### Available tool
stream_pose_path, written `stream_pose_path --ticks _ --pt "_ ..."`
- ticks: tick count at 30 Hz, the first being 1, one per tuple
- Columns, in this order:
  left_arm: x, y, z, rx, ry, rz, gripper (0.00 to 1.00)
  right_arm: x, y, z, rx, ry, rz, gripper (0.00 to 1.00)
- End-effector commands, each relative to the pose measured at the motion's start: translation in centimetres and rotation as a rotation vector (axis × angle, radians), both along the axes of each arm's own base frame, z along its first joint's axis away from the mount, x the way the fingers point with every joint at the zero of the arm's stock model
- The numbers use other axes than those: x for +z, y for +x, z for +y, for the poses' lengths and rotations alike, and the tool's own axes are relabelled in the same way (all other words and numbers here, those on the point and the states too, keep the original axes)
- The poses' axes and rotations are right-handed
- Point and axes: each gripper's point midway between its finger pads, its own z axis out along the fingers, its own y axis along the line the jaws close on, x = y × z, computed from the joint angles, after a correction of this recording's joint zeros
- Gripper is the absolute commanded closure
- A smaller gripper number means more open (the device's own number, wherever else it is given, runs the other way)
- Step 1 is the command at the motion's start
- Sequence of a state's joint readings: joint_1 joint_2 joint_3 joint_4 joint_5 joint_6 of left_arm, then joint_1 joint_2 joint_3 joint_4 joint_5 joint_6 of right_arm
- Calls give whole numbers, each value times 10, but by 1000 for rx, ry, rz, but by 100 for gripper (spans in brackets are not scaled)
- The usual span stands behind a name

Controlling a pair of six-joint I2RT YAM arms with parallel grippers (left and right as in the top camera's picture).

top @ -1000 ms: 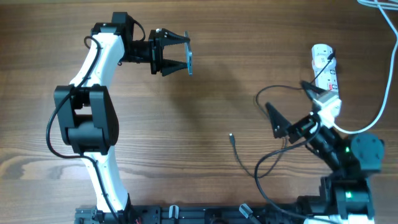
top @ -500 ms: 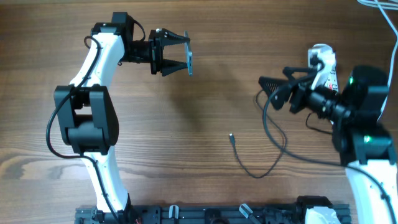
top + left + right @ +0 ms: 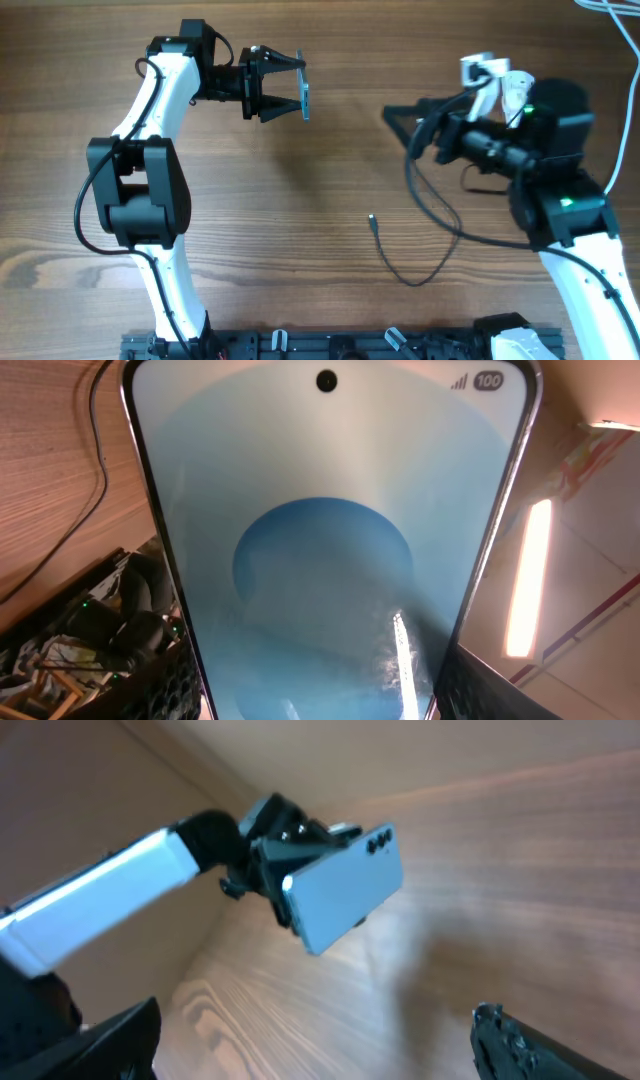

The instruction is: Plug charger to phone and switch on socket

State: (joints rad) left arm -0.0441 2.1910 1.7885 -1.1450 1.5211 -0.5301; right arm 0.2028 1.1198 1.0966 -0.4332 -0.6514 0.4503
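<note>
The phone is held edge-on above the table just left of centre, and my left gripper is shut on it. Its cyan screen fills the left wrist view between the two fingers. In the right wrist view the phone shows its pale back. My right gripper hangs open and empty right of centre, pointing left toward the phone. The charger lies on the wood, a thin black cable with its plug tip free. The socket is mostly hidden under the right arm.
A thick white cable runs along the far right edge. The left arm's white link reaches in from the left of the right wrist view. Bare wood lies between the two grippers.
The right arm has swung up from the front right and moved left, its open gripper now left of the socket. The left arm and phone have not moved.
</note>
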Motion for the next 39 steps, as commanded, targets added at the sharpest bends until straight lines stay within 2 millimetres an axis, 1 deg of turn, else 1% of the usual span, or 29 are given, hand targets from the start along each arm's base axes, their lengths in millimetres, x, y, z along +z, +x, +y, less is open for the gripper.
stream_pose_path --ticks 1,2,5,8,9,11,12,14,16,18,22,23,26,28,32,36,39 --pt "30 -6 0 -2 -58 -50 37 17 16 0 -162 -189 -30 1" --pt "30 -6 0 -2 -58 -50 37 18 16 4 -189 -260 -2 1" --pt "30 -6 0 -2 -58 -50 37 15 17 13 -216 -394 54 1" --pt "30 -6 0 -2 -58 -50 37 1 24 33 -209 -545 110 1" --pt "30 -6 0 -2 -58 -50 37 -3 29 45 -199 -567 105 0" --pt "30 -6 0 -2 -58 -50 37 -5 36 70 -163 -543 74 0" --pt "30 -6 0 -2 -58 -50 37 -4 39 90 -135 -493 60 0" --pt "30 -6 0 -2 -58 -50 37 0 39 113 -80 -408 62 0" --pt "30 -6 0 -2 -58 -50 37 0 41 124 -38 -389 42 0" --pt "30 -6 0 -2 -58 -50 37 -5 43 125 -33 -413 36 0" --pt "30 -6 0 -2 -58 -50 37 -24 48 116 -81 -490 68 0" --pt "30 -6 0 -2 -58 -49 37 -26 48 117 -82 -494 70 0" --pt "30 -6 0 -2 -58 -49 37 -30 49 124 -72 -497 68 1" --pt "30 -6 0 -2 -58 -49 37 -33 50 130 -71 -502 59 6" --pt "30 -6 0 -2 -58 -49 37 -41 57 138 -122 -532 34 8" --pt "30 -6 0 -2 -58 -49 37 -49 71 120 -309 -581 44 13" --pt "30 -6 0 -2 -58 -49 37 -54 75 122 -321 -574 53 16"
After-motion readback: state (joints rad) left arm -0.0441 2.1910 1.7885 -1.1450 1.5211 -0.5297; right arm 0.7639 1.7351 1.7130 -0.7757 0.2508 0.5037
